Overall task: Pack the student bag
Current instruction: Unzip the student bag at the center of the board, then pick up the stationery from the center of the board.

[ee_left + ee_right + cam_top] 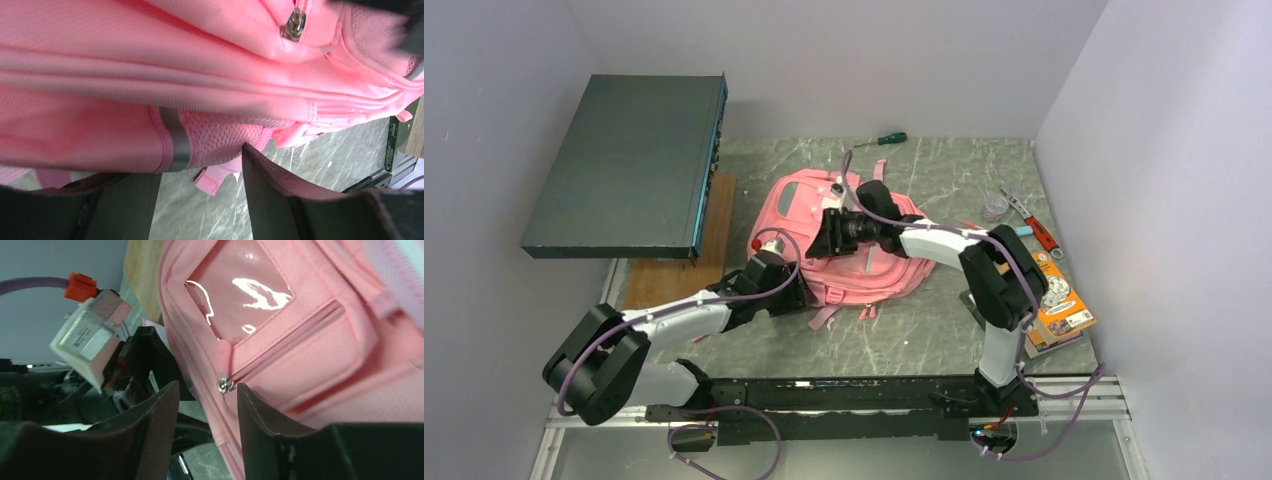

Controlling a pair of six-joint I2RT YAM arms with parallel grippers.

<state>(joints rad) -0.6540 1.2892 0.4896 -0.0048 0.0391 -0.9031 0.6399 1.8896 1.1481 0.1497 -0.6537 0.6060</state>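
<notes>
On the marbled table [904, 335], just past the arm bases, the left gripper [771, 262] sits at the left edge of the student bag [864, 270], fingers apart. The bag lies flat mid-table. Over it the right gripper [206, 390] gapes, its wrist view showing a zipper pull [225, 385] between its fingers. An orange packet [1062, 300] lies rightward, and a screwdriver [884, 139] beyond.

The pink student bag [802, 200] lies on the table [944, 185]. The left tool [776, 275] sits at its left edge, the right tool [820, 238] over its middle. A green-handled screwdriver [886, 139] lies beyond.
</notes>
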